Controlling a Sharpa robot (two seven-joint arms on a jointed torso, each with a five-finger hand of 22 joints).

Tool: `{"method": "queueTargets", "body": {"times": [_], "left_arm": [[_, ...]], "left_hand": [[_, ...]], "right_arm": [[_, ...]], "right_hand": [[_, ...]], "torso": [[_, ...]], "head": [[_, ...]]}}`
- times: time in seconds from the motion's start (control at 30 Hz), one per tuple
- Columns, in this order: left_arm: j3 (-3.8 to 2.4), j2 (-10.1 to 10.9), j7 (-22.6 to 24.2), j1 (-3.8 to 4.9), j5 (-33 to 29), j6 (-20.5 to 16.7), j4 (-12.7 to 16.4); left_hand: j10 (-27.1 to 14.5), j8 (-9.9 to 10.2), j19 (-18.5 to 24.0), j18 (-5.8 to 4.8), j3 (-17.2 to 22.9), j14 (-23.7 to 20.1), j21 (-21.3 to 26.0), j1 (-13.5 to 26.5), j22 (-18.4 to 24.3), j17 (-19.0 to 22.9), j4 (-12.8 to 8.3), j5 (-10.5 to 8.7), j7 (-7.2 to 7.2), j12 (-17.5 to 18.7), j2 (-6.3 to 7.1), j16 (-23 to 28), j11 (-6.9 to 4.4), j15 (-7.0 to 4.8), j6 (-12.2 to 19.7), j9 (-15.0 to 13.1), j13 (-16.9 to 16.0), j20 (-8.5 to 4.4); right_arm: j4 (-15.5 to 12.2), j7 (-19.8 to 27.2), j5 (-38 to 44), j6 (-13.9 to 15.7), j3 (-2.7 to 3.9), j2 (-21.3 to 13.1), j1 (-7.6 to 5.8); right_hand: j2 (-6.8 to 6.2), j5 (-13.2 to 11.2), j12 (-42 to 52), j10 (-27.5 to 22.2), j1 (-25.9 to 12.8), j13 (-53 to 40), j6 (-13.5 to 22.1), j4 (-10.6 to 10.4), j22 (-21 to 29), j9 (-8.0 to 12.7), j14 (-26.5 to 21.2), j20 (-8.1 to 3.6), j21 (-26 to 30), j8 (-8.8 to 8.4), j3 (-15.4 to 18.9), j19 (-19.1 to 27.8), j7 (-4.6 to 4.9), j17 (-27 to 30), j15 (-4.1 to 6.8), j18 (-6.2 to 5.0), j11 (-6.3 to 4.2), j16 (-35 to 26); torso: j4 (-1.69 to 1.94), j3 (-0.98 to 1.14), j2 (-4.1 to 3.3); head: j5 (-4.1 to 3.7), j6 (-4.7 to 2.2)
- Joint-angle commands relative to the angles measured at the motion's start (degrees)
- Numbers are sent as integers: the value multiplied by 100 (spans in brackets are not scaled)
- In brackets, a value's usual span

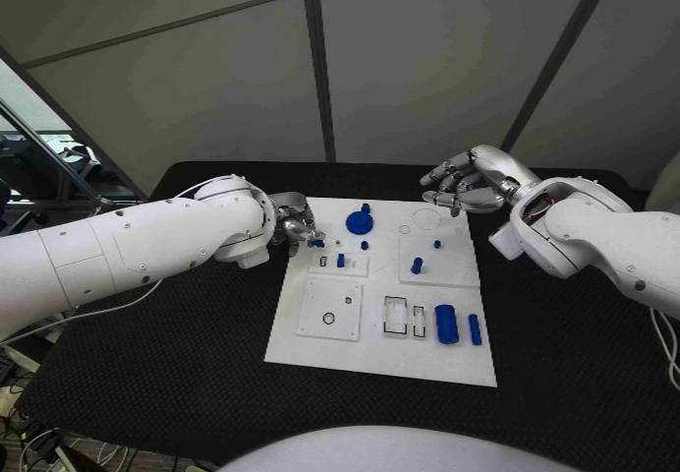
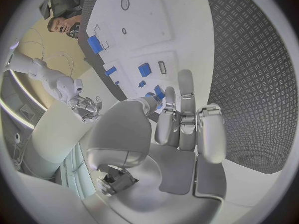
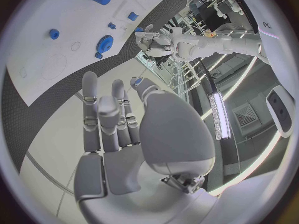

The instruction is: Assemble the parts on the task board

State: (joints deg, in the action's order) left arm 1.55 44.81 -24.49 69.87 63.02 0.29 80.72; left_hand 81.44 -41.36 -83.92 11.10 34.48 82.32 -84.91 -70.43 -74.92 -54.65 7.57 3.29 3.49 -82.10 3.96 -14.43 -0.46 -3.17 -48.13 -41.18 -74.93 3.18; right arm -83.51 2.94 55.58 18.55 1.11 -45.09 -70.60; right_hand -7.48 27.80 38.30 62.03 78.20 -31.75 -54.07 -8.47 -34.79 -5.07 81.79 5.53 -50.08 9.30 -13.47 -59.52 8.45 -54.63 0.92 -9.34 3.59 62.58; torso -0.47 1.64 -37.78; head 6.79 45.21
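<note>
a white task board (image 1: 425, 364) lies mid-table on the black table (image 1: 170, 374), carrying small blue parts. the left hand (image 1: 294, 224) hovers at the board's far-left part, fingertips at a small blue part (image 1: 317, 243); whether it grips that piece cannot be told. the right hand (image 1: 465, 184) hovers just beyond the board's far right corner, fingers curled loosely, holding nothing. a blue disc (image 1: 360, 222) stands near the board's far edge, and a blue cylinder (image 1: 446, 324) lies by its near right side.

No legible text — none anywhere
</note>
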Motion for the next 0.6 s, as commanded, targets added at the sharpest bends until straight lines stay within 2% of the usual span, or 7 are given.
{"method": "queueTargets", "body": {"times": [0.03, 0.6], "left_arm": [[-4, -9, 83, -6, 477, -102, 30], [-3, -57, 29, -48, 568, 82, 102]], "left_hand": [[-42, 7, -309, -960, 14, 50, 6, -19, -1100, -9, -74, -24, -48, 26, 104, 23, -25, -7, 8, -7, -61, -29], [-60, 10, -303, -958, -7, 50, 16, -16, -1094, -11, -80, -26, -47, 48, 154, 26, -23, -6, -6, -5, -28, -29]], "right_arm": [[-4, 40, 12, -22, 4, 0, -12], [13, 53, 12, -26, 4, 9, -11]], "right_hand": [[-21, 23, -30, 13, -4, 8, -28, -5, -3, 5, 24, -5, 31, 18, -40, -20, 23, -5, -5, -95, -14, -29], [-22, 44, -31, 16, -14, 15, -29, -16, -7, 5, 27, -5, 31, 20, -46, -26, 24, -13, -6, -93, -14, -28]], "torso": [[9, -3, -1], [6, -1, -1]], "head": [[-12, 11], [-17, 52]]}}
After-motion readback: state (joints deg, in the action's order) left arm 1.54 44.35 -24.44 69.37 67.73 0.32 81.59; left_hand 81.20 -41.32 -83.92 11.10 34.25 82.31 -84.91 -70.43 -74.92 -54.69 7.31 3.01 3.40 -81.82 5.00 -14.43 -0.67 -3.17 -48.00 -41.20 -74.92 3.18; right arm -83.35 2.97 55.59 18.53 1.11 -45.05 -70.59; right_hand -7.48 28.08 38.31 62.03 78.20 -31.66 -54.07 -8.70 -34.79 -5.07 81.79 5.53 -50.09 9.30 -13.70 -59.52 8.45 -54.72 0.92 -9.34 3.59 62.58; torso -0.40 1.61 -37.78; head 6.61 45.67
